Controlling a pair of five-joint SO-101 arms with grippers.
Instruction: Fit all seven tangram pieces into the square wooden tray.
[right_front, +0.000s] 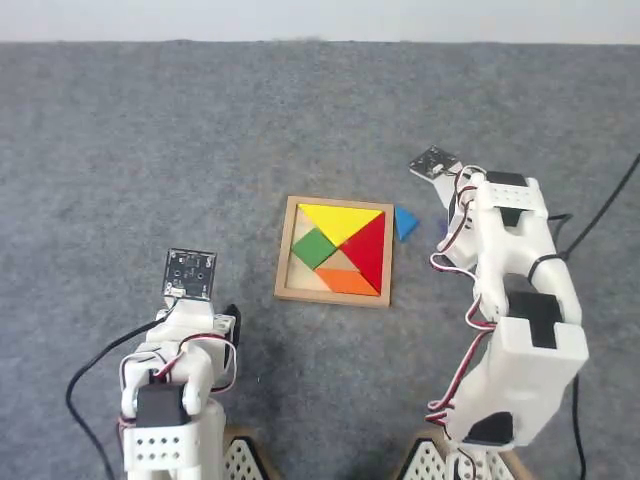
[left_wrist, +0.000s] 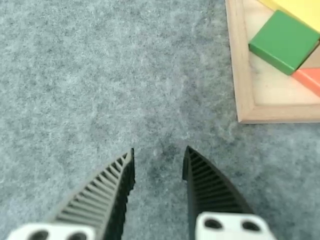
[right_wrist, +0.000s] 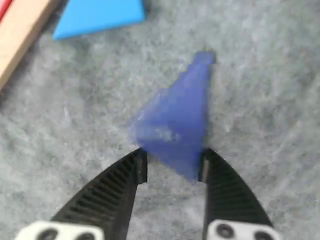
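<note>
The square wooden tray (right_front: 283, 262) lies mid-table with a yellow triangle (right_front: 340, 220), a red triangle (right_front: 372, 250), a green square (right_front: 313, 247) and an orange piece (right_front: 348, 281) in it. Just off its right edge lies a light blue triangle (right_front: 404, 222), which the right wrist view also catches (right_wrist: 97, 15). My right gripper (right_wrist: 172, 162) is right of that, shut on a dark blue triangle (right_wrist: 177, 120) pinched between both fingertips. My left gripper (left_wrist: 159, 157) hovers open over bare felt, left of the tray's near corner (left_wrist: 240, 65).
Grey felt covers the whole table. There is free room to the left of and behind the tray. The right arm's white body (right_front: 520, 300) stands over the felt right of the tray. Bare wood shows along the tray's left and lower part.
</note>
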